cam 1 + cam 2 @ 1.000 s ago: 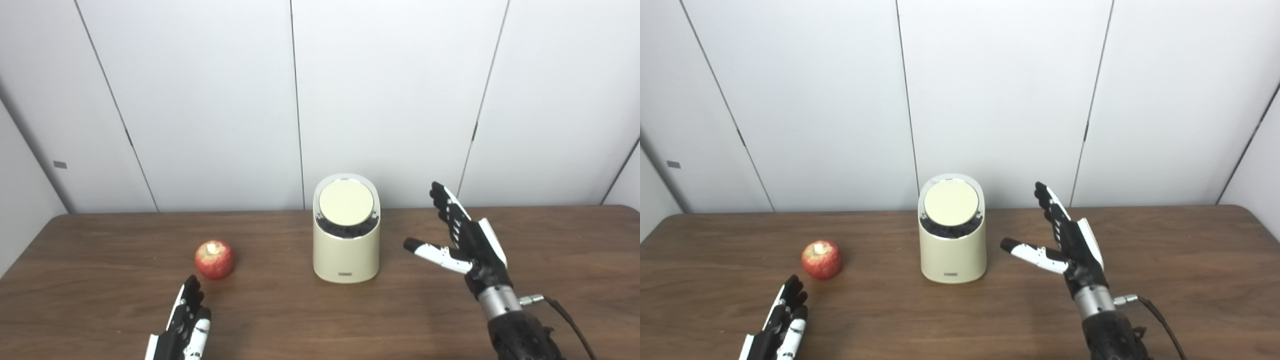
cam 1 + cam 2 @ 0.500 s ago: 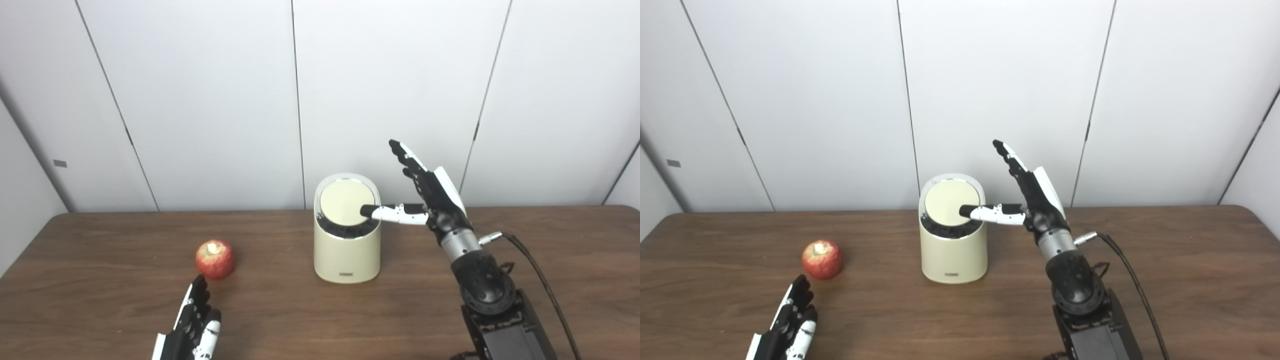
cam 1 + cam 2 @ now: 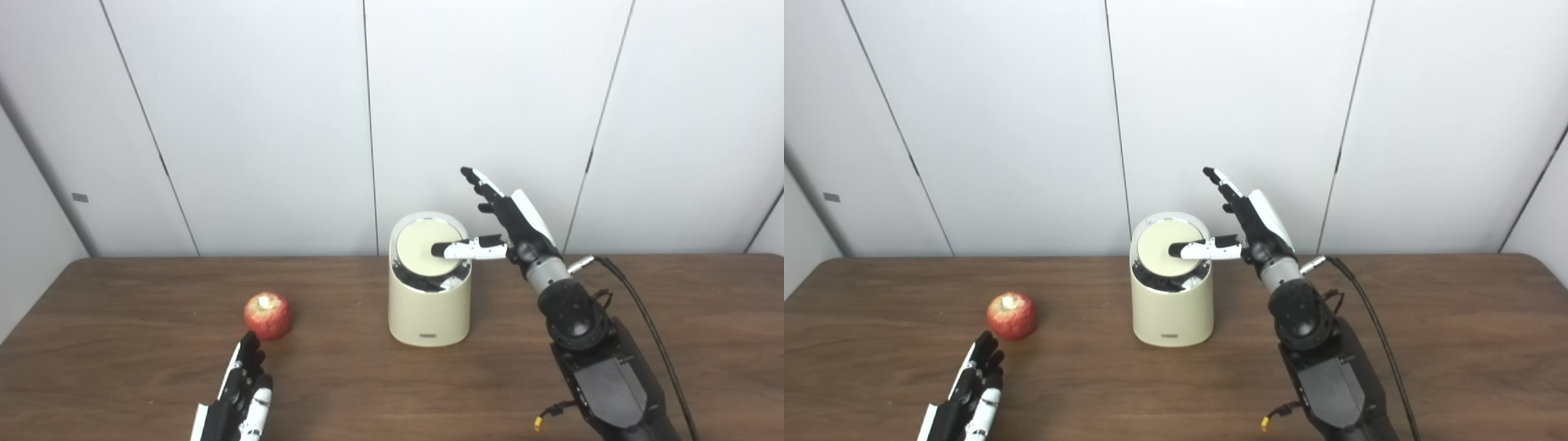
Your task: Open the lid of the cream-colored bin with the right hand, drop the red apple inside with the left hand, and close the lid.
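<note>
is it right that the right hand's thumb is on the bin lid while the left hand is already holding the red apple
Not quite. The right hand does have its thumb on the lid of the cream-colored bin, but the left hand holds nothing: it is held open above the table, and the red apple sits just beyond its fingertips. The left eye view shows this.

No text can be read; the small dark label low on the bin (image 3: 429,306) is too blurred.

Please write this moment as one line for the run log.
step: open lid | right hand: open, thumb on lid | bin: lid closed | apple: on table | left hand: open, near apple
</note>
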